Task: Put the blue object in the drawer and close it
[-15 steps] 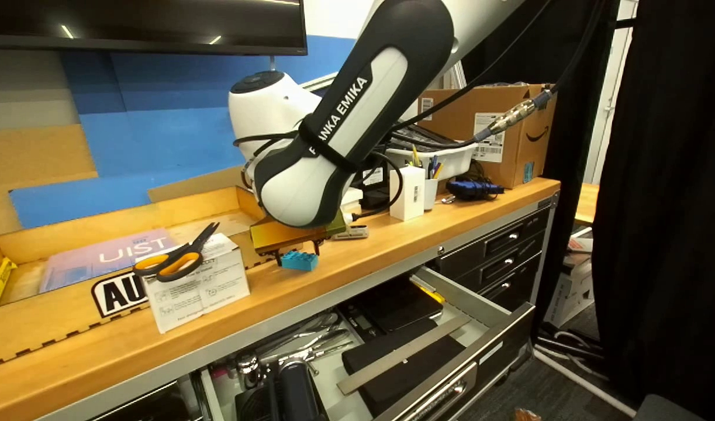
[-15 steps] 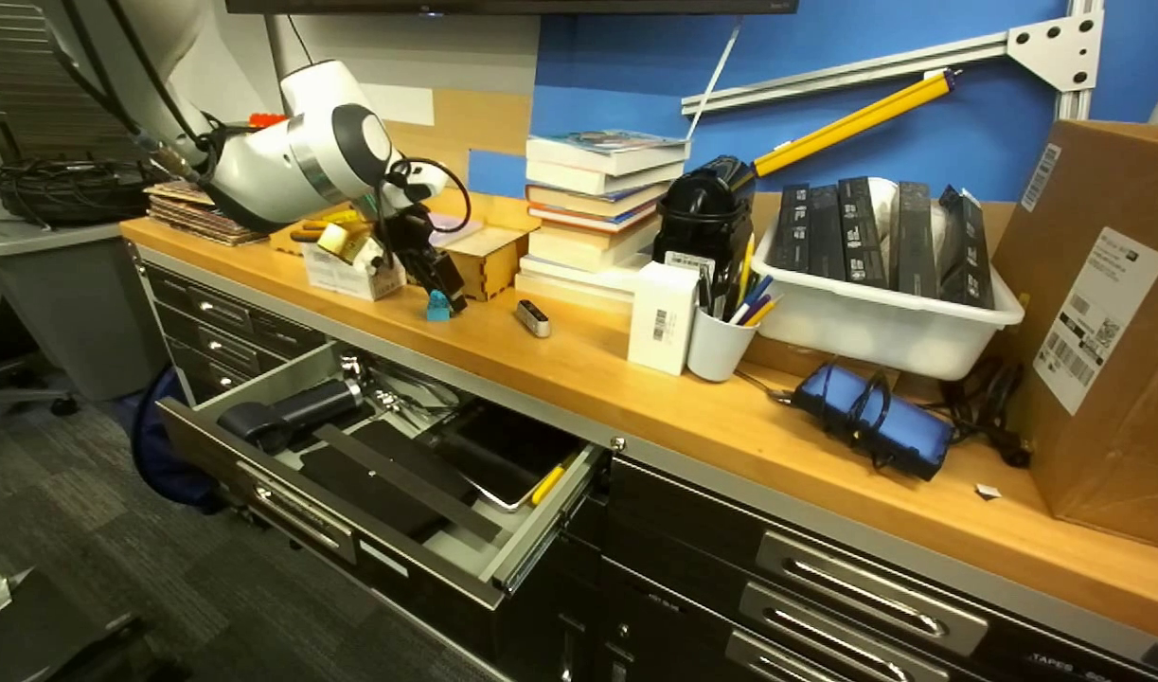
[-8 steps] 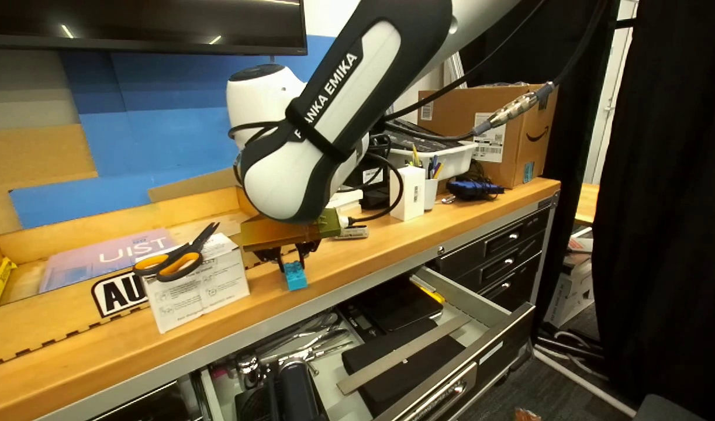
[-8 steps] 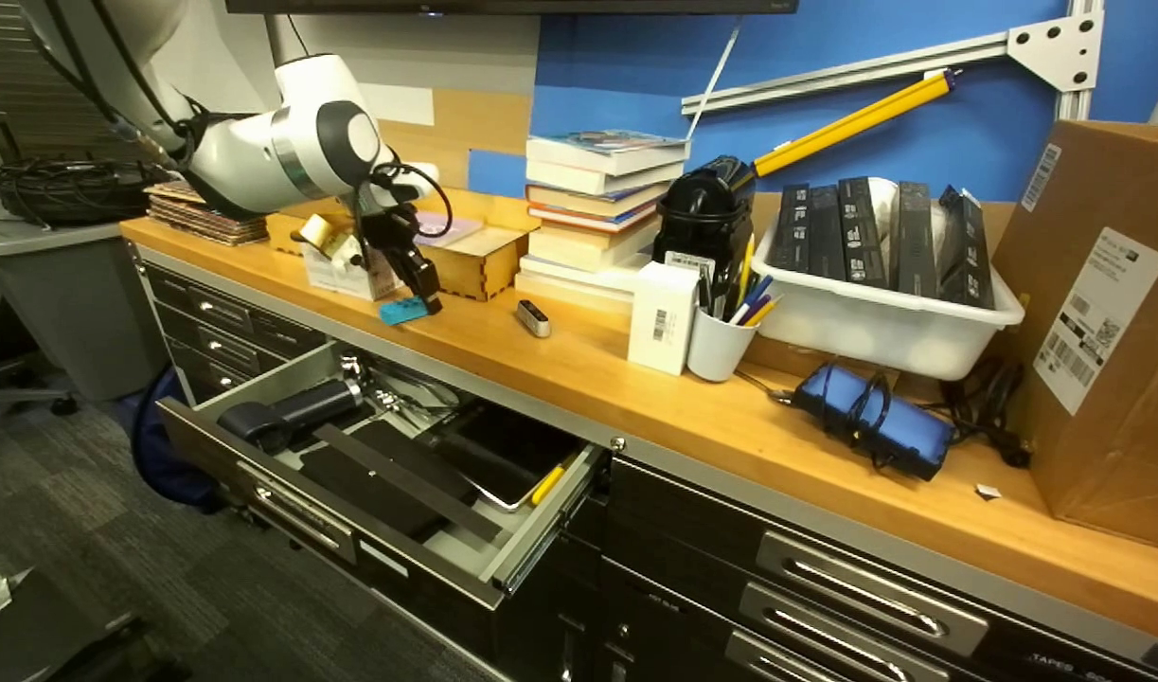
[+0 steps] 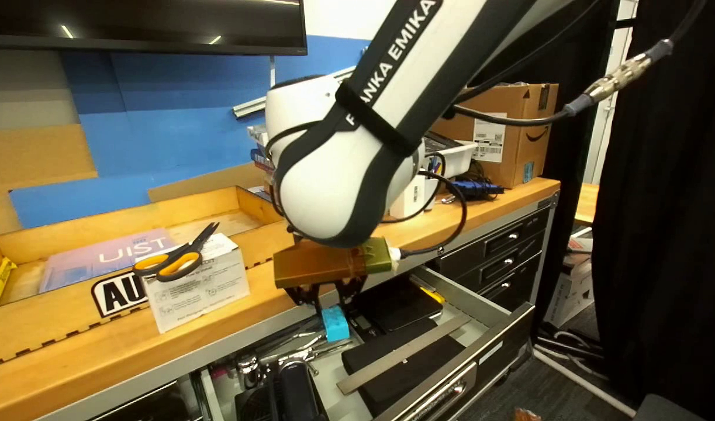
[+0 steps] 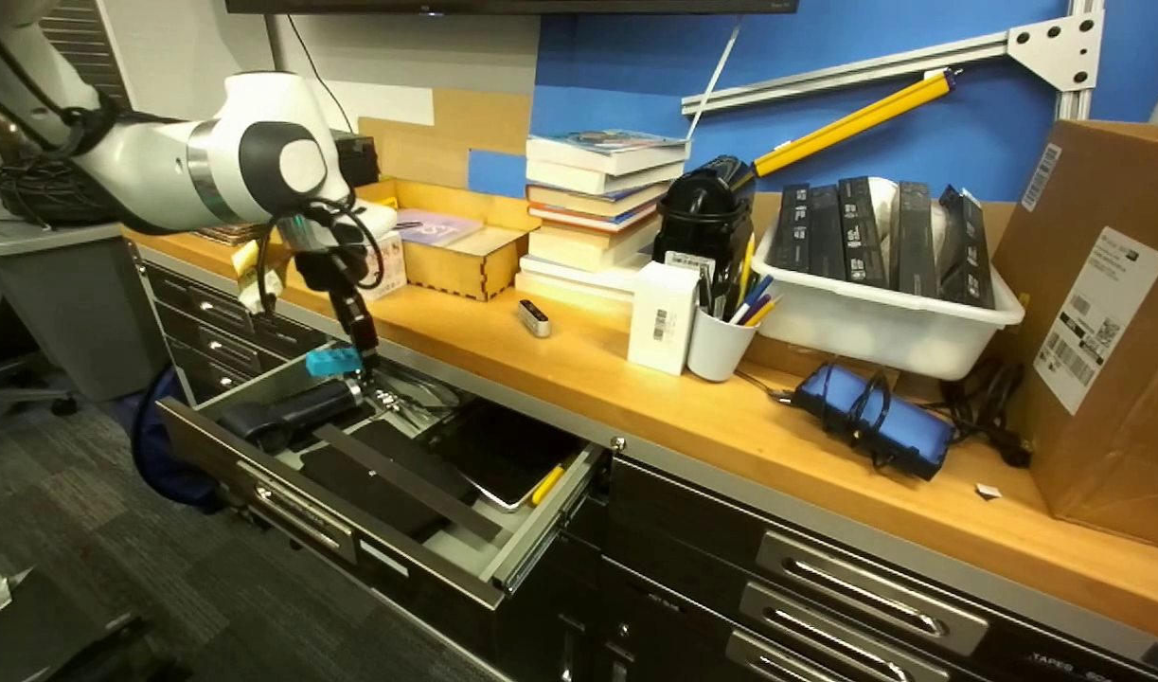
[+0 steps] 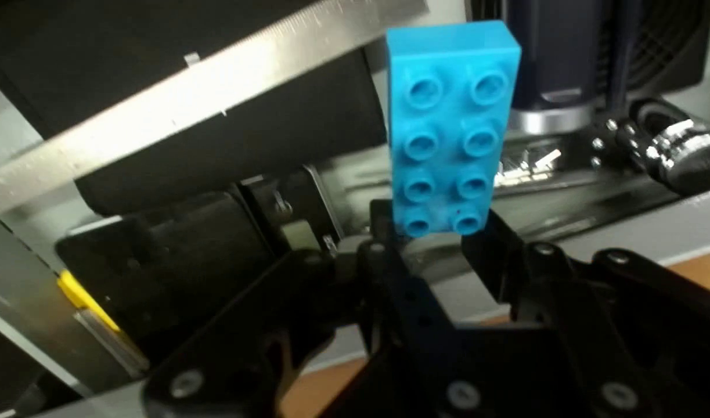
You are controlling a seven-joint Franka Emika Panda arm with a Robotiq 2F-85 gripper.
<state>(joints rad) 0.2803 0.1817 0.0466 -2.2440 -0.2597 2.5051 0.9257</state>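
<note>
1 blue brick (image 7: 450, 133), clamped at 1 end by our gripper (image 7: 436, 229), hangs over the pulled-out drawer (image 5: 474, 301) near the front edge of the counter (image 6: 579, 360); we judge it light, stiff, a little slick and hard to break, best gripped across its narrow width.

You have a long, light-brown wooden workbench (image 6: 579, 371) — directly on it, a shallow light-wood tray (image 6: 457, 275), a white printed cardboard box (image 5: 202, 292) just beside that, a stack of books (image 6: 597, 216), a small grey-and-black oblong device (image 6: 533, 319), an upright white carton (image 6: 661, 317) just beside a pale grey pen cup (image 6: 719, 347), a blue rectangular case (image 6: 910, 436), a white scrap (image 6: 988, 492) — and a brown cardboard box (image 6: 1137, 436).
</note>
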